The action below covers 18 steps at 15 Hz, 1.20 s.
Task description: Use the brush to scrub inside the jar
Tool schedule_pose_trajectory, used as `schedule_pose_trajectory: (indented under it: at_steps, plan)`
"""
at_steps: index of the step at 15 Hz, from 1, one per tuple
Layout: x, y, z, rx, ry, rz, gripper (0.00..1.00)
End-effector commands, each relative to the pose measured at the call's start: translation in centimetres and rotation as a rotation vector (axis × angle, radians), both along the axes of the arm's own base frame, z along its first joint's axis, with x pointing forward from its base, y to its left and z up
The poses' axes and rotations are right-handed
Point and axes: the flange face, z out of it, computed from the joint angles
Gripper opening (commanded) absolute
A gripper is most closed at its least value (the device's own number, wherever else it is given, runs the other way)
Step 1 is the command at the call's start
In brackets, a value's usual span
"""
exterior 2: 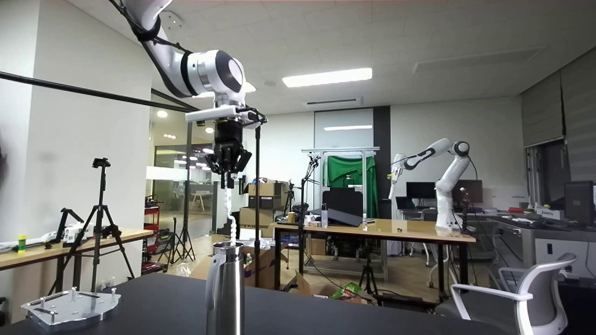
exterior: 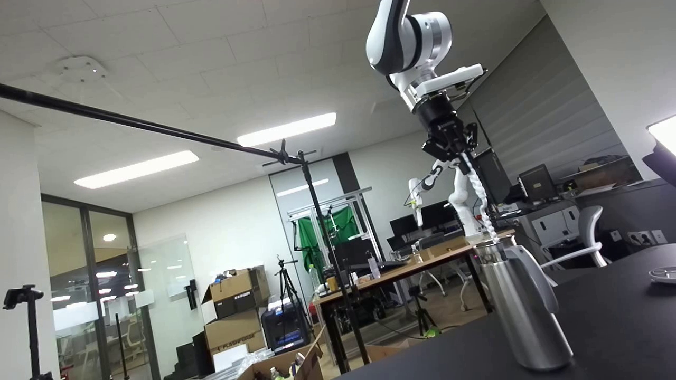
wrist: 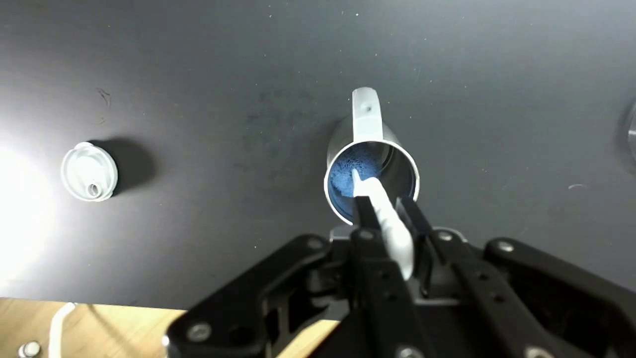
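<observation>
The brush has a long white twisted handle and a blue bristled head. Its handle shows in both exterior views [exterior: 479, 192] [exterior 2: 228, 209] and in the wrist view [wrist: 395, 236]. The head is down inside the jar, with its lower part hidden. The jar is a tall silver metal cylinder with a side handle, standing upright on the black table [exterior: 525, 311] [exterior 2: 228, 298] [wrist: 416, 180]. My gripper [exterior: 465, 162] [exterior 2: 227, 180] [wrist: 385, 201] is above the jar's mouth, pointing down. Its fingers are closed around the top end of the brush handle, which runs slightly tilted into the mouth.
A round white lid [wrist: 89, 171] lies on the black table [wrist: 223, 89], beside the jar in the wrist view. A metal plate with posts [exterior 2: 72, 307] lies on the table in an exterior view. A grey chair [exterior 2: 542, 293] stands beyond the table edge.
</observation>
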Motion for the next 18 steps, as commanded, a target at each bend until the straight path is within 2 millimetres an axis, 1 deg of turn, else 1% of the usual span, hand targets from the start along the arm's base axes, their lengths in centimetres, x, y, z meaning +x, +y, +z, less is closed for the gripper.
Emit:
schedule_pose_trajectory:
  at_steps: [1,4,5,6,7,9,12,15,17,18]
  plan:
    - [0.5,-0.7,-3.6,-0.014,-0.014,-0.036,0.04]
    - [0.8,-0.3,-7.7,-0.006,0.014,-0.030,0.04]
    - [0.8,-0.1,-8.8,-0.007,0.026,-0.028,0.04]
    - [0.9,0.1,-9.6,-0.009,0.036,-0.025,0.04]
    - [0.9,0.3,-9.5,-0.015,0.038,-0.022,0.04]
    - [0.6,0.6,-6.6,-0.029,0.026,-0.022,0.04]
    - [-0.9,1.0,-2.1,-0.067,0.043,0.000,0.04]
    - [-2.3,1.6,2.9,-0.098,0.039,0.019,0.04]
    - [-2.8,1.9,5.3,-0.101,0.024,0.027,0.04]
    - [-2.9,1.9,5.8,-0.093,0.015,0.029,0.04]
